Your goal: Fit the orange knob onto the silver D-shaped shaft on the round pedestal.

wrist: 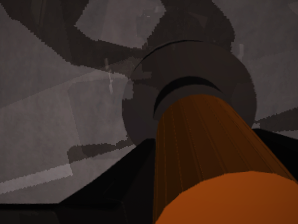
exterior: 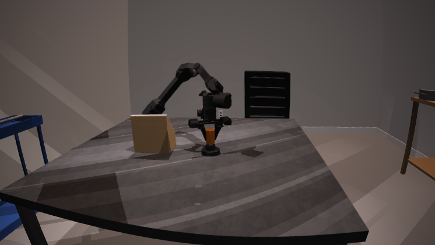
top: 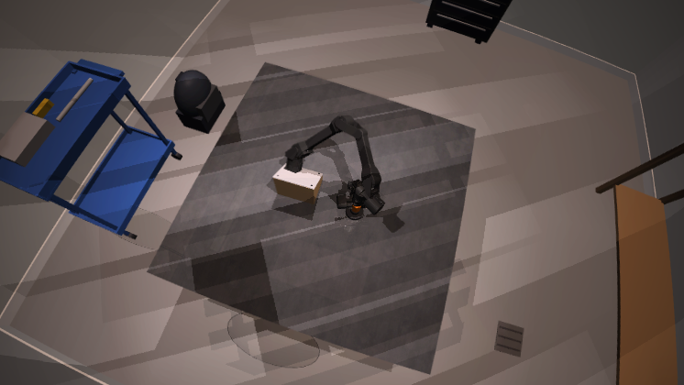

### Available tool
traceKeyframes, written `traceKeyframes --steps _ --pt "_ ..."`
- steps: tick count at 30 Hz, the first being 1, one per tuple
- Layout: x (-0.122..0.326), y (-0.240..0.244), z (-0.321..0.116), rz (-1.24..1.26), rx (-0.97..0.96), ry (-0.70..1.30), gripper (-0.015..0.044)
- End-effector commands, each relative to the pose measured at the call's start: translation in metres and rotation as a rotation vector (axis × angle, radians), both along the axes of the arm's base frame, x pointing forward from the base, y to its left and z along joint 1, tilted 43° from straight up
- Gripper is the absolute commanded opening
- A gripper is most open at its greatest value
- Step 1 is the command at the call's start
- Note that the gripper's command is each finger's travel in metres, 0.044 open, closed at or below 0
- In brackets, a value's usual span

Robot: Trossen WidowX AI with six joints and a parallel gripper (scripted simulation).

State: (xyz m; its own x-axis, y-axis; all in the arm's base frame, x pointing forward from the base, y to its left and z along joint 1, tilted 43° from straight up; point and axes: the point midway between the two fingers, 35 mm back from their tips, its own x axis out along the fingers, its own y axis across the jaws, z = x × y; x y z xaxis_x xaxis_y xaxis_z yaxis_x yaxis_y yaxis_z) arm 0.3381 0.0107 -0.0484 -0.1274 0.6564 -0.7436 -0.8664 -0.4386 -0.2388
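The orange knob [top: 356, 209] [exterior: 210, 136] [wrist: 220, 145] is upright over the black round pedestal [top: 353, 216] [exterior: 210, 151] [wrist: 235, 75]. My gripper [exterior: 210, 138] points straight down and is shut on the knob, with one finger on each side. In the exterior view the knob's lower edge is at the top of the pedestal's narrow collar, with no clear gap. In the wrist view a crescent of the collar shows past the knob's far edge. The silver shaft, the knob's hole and both flat sides are hidden, so I cannot tell how they line up.
A wooden block with a white top [top: 299, 177] [exterior: 150, 133] stands left of the pedestal, under the arm's base. The dark table [top: 373, 287] [exterior: 213, 194] bears them all. A blue cart [top: 119, 167], a black drawer cabinet [exterior: 267, 94] and an orange-brown bench [top: 641, 268] stand beyond it.
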Motion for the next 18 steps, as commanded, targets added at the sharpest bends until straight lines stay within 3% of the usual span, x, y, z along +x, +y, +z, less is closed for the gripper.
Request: traceKeyframes --steps 1,18 --pt "-0.0017 0.0029 -0.0021 0.018 0.007 -0.014 0.0000" --pt "-0.0023 0.0061 -0.0066 0.063 0.012 -0.054 0.0000"
